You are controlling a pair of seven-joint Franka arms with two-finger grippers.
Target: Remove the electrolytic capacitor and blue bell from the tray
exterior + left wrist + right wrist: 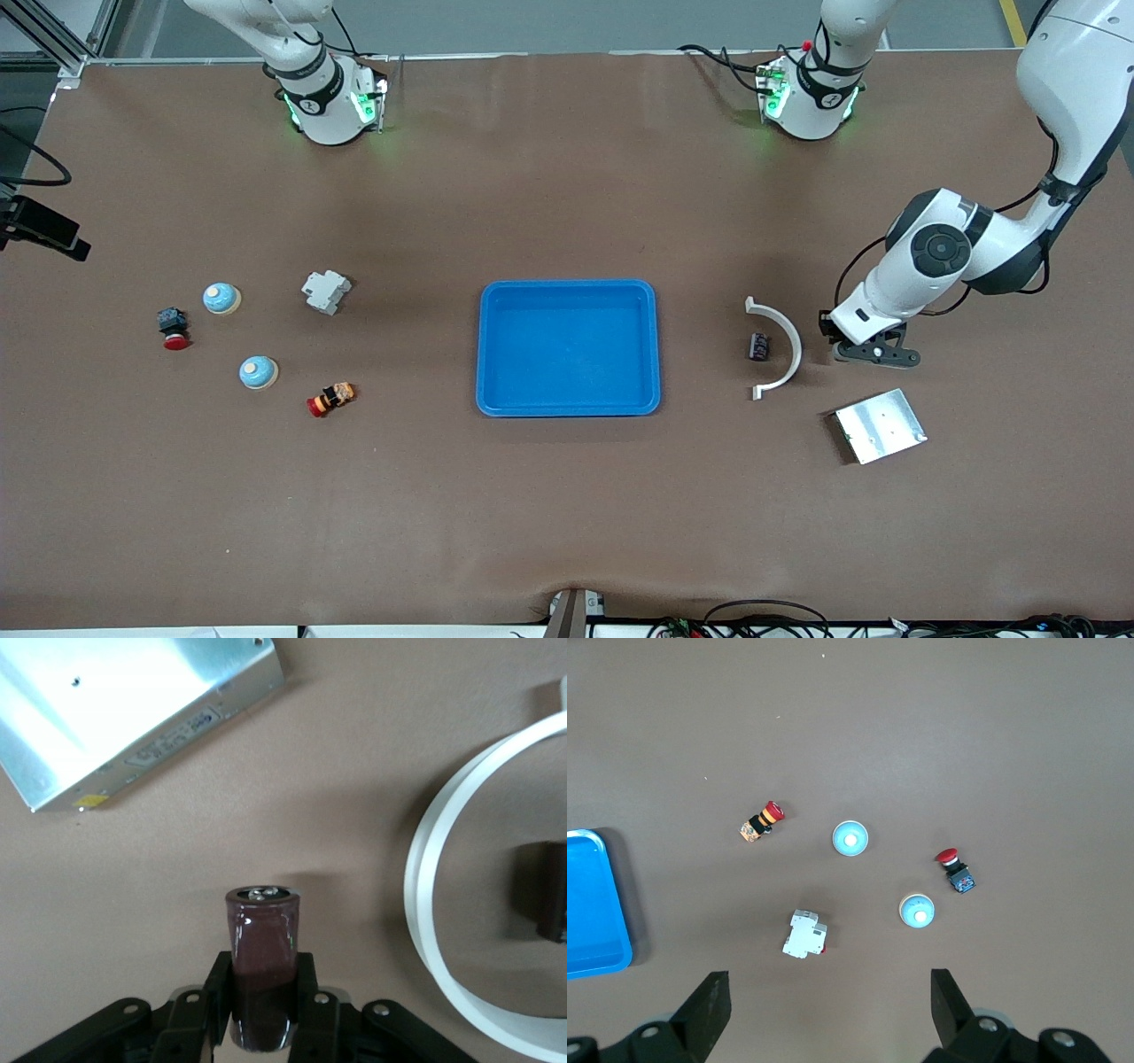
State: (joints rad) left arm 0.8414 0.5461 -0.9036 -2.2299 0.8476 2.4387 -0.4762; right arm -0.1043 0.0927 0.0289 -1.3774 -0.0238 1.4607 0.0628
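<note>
— What are the surfaces like?
— The table [549,505] is covered in a matt brown sheet that looks like cloth or paper, faintly creased. The blue tray [569,403] is smooth, glossy plastic.

— And the smaller parts?
— The metal box [133,709] is bare, brushed metal, bright with reflected light. The curved strip [434,904] looks like smooth white plastic. The capacitor [262,966] has a shiny dark maroon sleeve and a silvery metal top; the black fingers [220,988] gripping it look matt. The two bells [850,838] [917,911] have glossy light-blue domes.
</note>
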